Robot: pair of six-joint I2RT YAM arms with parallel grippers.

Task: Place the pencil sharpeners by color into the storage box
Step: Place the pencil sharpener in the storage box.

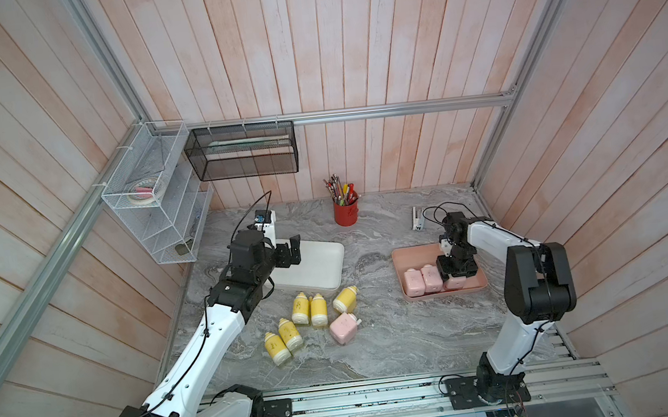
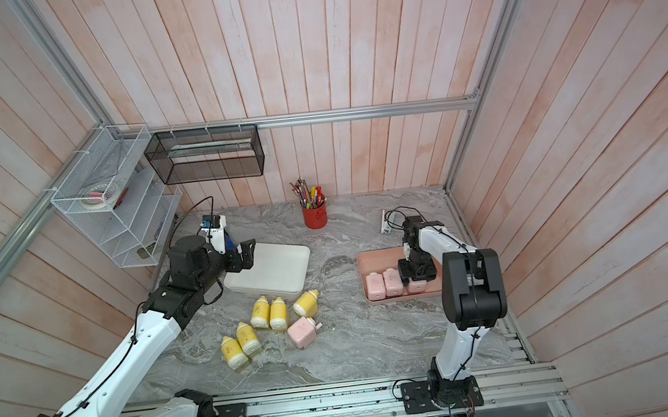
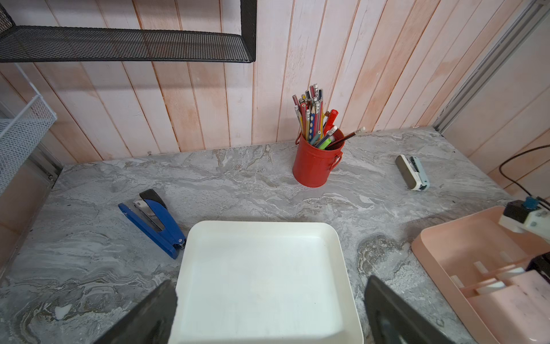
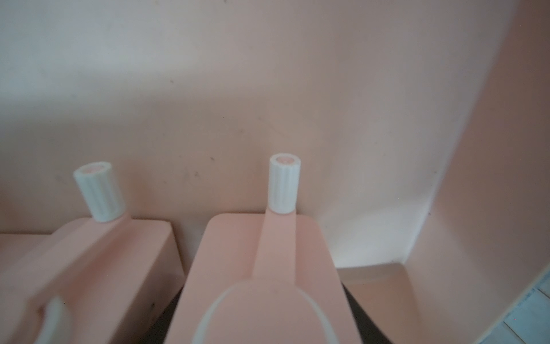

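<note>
Several yellow pencil sharpeners (image 1: 318,310) lie loose on the marble table, with one pink sharpener (image 1: 344,328) beside them. The white storage box (image 1: 317,265) holds nothing. My left gripper (image 1: 290,253) hovers open over its near-left edge, and in the left wrist view the box (image 3: 259,283) shows between the spread fingers (image 3: 384,306). The pink storage box (image 1: 407,252) holds two pink sharpeners (image 1: 414,282) side by side. My right gripper (image 1: 456,277) reaches down into it, shut on a third pink sharpener (image 4: 262,268), next to its neighbour (image 4: 98,253).
A red pencil cup (image 1: 346,212) stands at the back wall. A blue stapler (image 3: 154,222) lies left of the white box and a small white stapler (image 3: 412,172) lies behind the pink box. A white wire shelf (image 1: 156,201) and a black mesh basket (image 1: 243,151) hang on the walls.
</note>
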